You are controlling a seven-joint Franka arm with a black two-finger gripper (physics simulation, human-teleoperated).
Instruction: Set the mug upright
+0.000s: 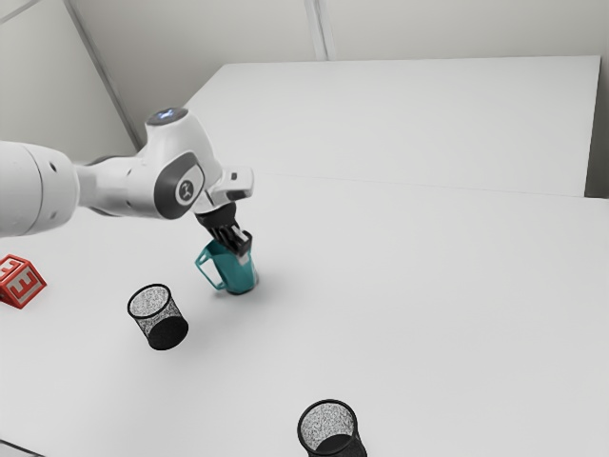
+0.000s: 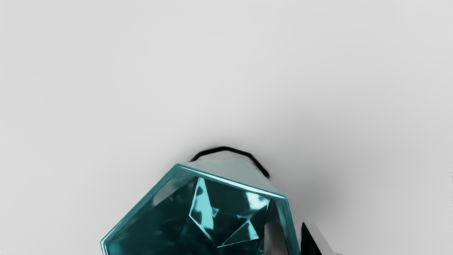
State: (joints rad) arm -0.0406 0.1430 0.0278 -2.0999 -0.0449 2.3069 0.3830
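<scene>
My gripper (image 1: 240, 245) reaches down to the teal mug (image 1: 240, 275) from above, at its rim. The mug's opening faces up toward my hand and its base is low at the tabletop; whether it leans slightly I cannot tell. Its handle (image 1: 206, 270) points to the exterior view's left. In the wrist view my gripper (image 2: 293, 236) is shut on the wall of the mug (image 2: 231, 182), one finger inside the opening and the other outside. Part of the black-edged base shows past the rim.
A black mesh cup (image 1: 160, 319) stands close to the mug, and another mesh cup (image 1: 331, 433) is at the exterior view's bottom edge. A red letter block (image 1: 19, 282) lies at the exterior view's far left. All are on the white table (image 1: 428, 314).
</scene>
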